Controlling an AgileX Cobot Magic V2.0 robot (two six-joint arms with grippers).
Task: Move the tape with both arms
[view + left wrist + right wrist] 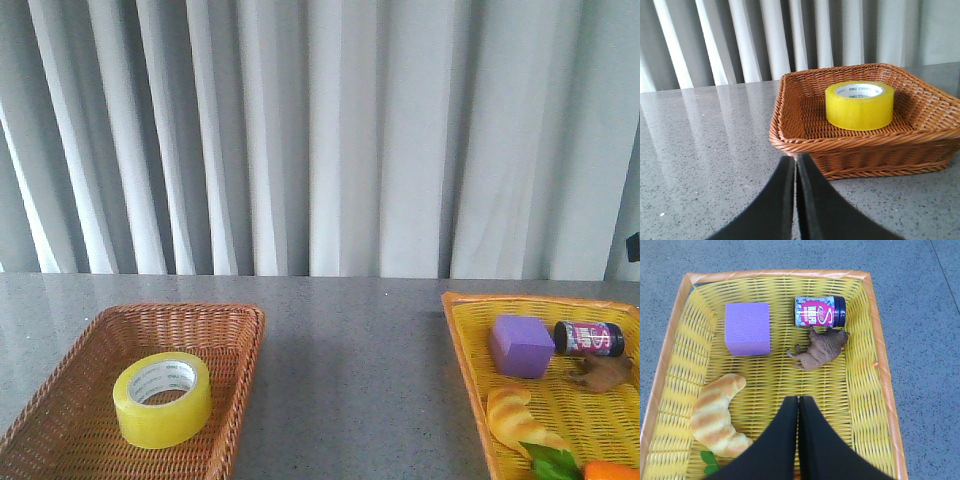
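Grey curtains hang behind the speckled grey bench (pixel 350 340). At the front view's lower left we see the tape (pixel 162 399) lying flat, core axis upright, inside a brown wicker basket (pixel 240 350); a yellow basket (pixel 462 340) sits lower right.

From the left wrist, our left fingers (pixel 795 172) are pressed together, the tape up and right of them, so this arm is nearer.

From the right wrist, our right fingers (pixel 798 412) are together over the yellow basket, beside a bread croissant (pixel 747 328).
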